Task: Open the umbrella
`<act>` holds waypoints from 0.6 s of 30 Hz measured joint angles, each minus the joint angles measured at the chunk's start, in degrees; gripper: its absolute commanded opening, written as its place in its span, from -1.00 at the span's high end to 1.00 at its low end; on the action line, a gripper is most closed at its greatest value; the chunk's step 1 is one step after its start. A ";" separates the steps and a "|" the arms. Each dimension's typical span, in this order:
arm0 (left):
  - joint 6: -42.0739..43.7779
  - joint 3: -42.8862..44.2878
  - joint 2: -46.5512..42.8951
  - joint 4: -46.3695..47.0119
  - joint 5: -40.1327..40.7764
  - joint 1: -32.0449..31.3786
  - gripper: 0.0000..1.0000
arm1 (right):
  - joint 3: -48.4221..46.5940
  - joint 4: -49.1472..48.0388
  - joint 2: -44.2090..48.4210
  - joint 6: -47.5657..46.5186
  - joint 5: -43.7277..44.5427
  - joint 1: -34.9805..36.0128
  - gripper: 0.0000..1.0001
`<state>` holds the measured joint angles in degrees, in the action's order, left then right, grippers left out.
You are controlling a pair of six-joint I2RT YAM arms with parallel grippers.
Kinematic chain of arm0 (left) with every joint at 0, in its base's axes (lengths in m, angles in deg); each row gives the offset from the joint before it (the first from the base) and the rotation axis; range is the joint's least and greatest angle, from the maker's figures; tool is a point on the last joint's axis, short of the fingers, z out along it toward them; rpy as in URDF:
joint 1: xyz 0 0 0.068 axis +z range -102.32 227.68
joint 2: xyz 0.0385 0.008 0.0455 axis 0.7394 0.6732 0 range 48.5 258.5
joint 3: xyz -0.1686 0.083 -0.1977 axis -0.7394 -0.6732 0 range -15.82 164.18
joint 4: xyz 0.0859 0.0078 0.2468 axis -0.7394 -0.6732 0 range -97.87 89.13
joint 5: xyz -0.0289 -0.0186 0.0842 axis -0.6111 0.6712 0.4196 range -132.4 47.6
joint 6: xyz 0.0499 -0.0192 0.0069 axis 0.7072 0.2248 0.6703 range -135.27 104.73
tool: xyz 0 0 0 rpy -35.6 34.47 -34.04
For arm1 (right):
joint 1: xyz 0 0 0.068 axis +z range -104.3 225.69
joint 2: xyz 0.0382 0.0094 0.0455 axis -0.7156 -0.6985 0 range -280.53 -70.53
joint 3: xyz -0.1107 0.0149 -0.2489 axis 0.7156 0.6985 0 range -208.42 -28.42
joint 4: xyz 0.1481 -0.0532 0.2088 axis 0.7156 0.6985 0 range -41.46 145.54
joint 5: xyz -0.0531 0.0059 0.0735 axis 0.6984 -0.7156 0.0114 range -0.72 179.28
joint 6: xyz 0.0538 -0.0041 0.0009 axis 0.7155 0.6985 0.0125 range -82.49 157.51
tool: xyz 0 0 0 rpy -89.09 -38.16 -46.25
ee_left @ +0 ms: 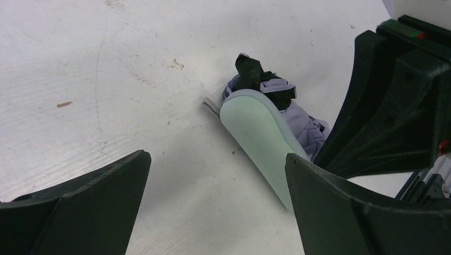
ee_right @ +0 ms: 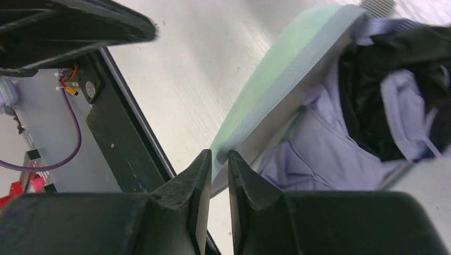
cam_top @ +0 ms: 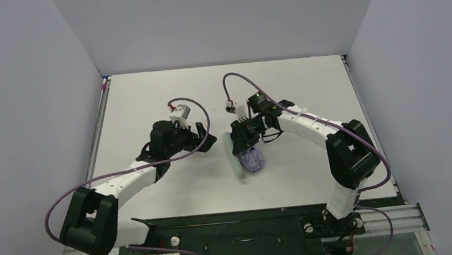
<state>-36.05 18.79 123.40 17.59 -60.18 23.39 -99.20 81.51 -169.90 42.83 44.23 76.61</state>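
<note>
The umbrella [cam_top: 253, 160] is folded: a bundle of lavender fabric with black folds, lying in a pale green case [cam_top: 234, 157] at the table's middle. The case's lid stands open in the left wrist view [ee_left: 255, 127], with the umbrella [ee_left: 306, 125] behind it. My right gripper [cam_top: 243, 139] is over the case's far end. Its jaws [ee_right: 218, 158] are nearly together on the rim of the green lid [ee_right: 276, 69], beside the umbrella [ee_right: 330, 138]. My left gripper [cam_top: 211, 140] is open and empty just left of the case, low over the table [ee_left: 218, 175].
The white table [cam_top: 145, 98] is walled on three sides. A black base rail [cam_top: 233, 230] runs along the near edge and shows in the right wrist view [ee_right: 122, 133]. The right gripper's body [ee_left: 393, 106] stands close to my left fingers.
</note>
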 measured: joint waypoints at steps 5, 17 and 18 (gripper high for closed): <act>-6.05 2.34 4.66 -1.31 0.22 -0.42 -0.65 | 0.39 -3.85 -0.28 1.66 0.11 2.71 0.70; -14.01 6.32 14.53 -3.32 5.09 -7.76 -0.40 | 3.87 -9.81 -0.68 5.27 1.90 3.30 0.67; -14.23 6.51 14.97 -3.74 5.49 -7.74 -0.35 | 3.87 -9.70 -0.57 5.03 2.23 3.30 0.63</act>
<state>-50.27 25.31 138.37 13.85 -54.69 15.65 -95.34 71.81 -170.47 47.86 46.46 79.91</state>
